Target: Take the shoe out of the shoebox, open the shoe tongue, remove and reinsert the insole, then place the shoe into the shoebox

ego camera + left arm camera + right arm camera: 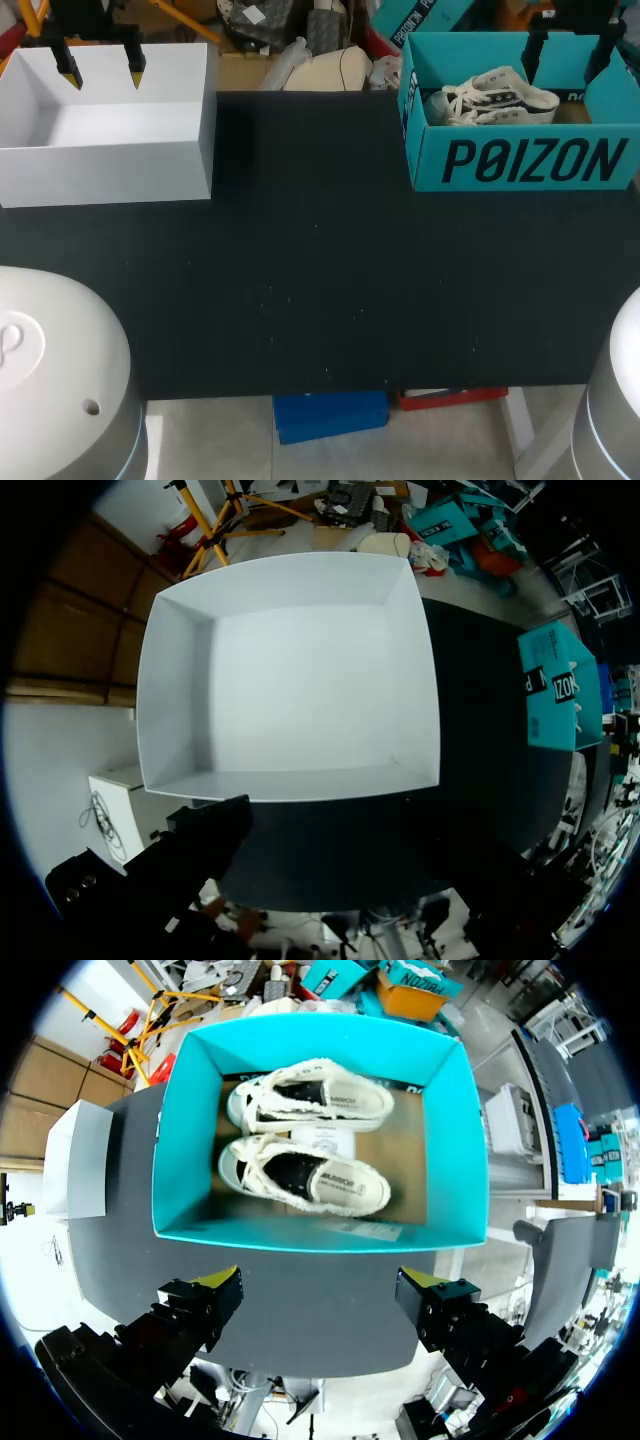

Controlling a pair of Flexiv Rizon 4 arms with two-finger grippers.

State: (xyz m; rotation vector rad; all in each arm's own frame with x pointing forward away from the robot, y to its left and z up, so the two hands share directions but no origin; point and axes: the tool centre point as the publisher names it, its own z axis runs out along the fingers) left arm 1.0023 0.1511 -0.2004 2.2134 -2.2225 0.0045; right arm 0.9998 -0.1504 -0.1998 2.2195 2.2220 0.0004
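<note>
Two white canvas shoes with dark side panels lie side by side in the open teal shoebox: one shoe nearer my right gripper, the other shoe behind it. In the head view the shoebox stands at the table's far right with the shoes inside. My right gripper hangs open above the box's near wall and holds nothing; in the head view this right gripper is over the box. My left gripper is open above a white box, far from the shoes.
An empty white box sits at the far left of the black table; the left wrist view looks straight down into this white box. Between the two boxes lies bare black tabletop.
</note>
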